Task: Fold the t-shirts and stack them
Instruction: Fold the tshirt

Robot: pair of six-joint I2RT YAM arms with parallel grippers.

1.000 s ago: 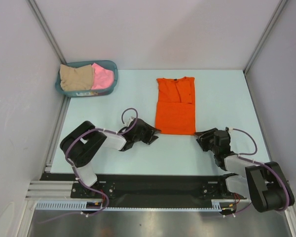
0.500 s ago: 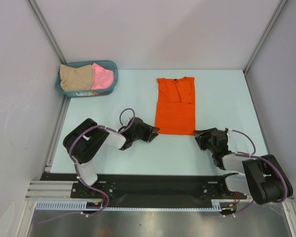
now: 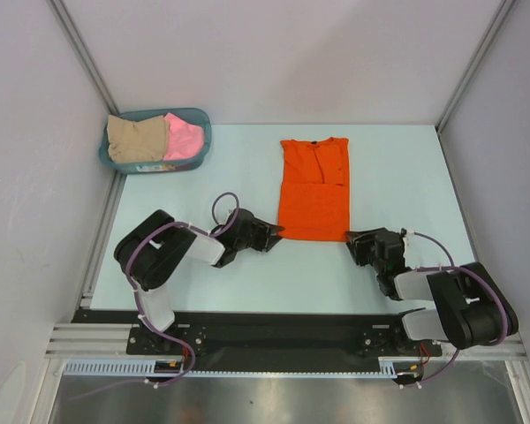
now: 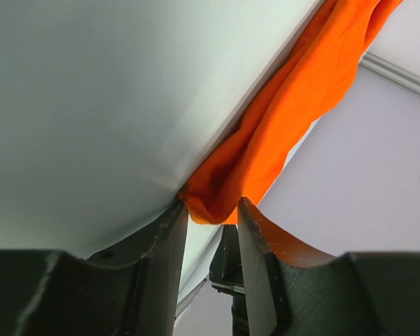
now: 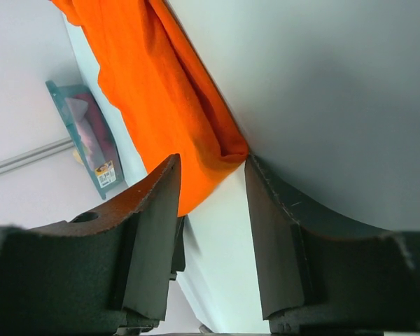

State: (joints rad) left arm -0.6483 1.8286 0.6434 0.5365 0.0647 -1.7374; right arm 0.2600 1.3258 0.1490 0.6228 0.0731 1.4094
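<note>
1. The orange t-shirt (image 3: 314, 199) lies flat on the table (image 3: 203, 194). Its long axis runs straight away from both grippers, with the collar at the far end and the hem at the near end.
2. The near hem spans the gap between the two grippers, with one corner at each, so neither arm is nearer. Each arm has its own corner directly ahead of its fingertips.
3. At the left gripper (image 4: 211, 213), the hem's left corner is bunched between the fingertips and seems to touch both fingers. The jaws stand partly apart, and I cannot tell whether they are pinching the cloth.
4. At the right gripper (image 5: 212, 164), the hem's right corner sits in the mouth against one finger. The jaws are released, with a clear gap beside the cloth and no grasp yet.
5. Judged from this, the coming move is a paired pinch, then carrying the hem forward along the long axis toward the collar.
6. The pink t-shirt (image 3: 184, 135) and beige t-shirt (image 3: 137, 139) wait in the basket (image 3: 203, 132), well beyond and to the left of the left gripper.
</note>
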